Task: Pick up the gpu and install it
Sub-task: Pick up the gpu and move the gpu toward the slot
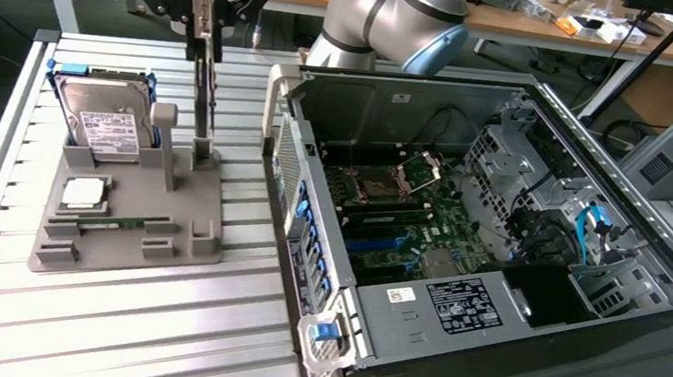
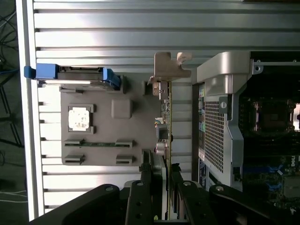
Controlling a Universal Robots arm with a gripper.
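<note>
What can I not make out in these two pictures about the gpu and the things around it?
- gpu faces: it stands edge-on in both views, so neither face can be seen.
- gpu's lower edge: exterior view, hidden inside the gray holder.
- hard drive label text: exterior view, too small to read.
- gripper upper part: exterior view, cut off by the top edge.

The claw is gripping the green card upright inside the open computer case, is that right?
Not inside the case. The gripper grips the gpu upright at the grey holder on the slatted table, beside the open computer case, as the exterior view shows.
</note>
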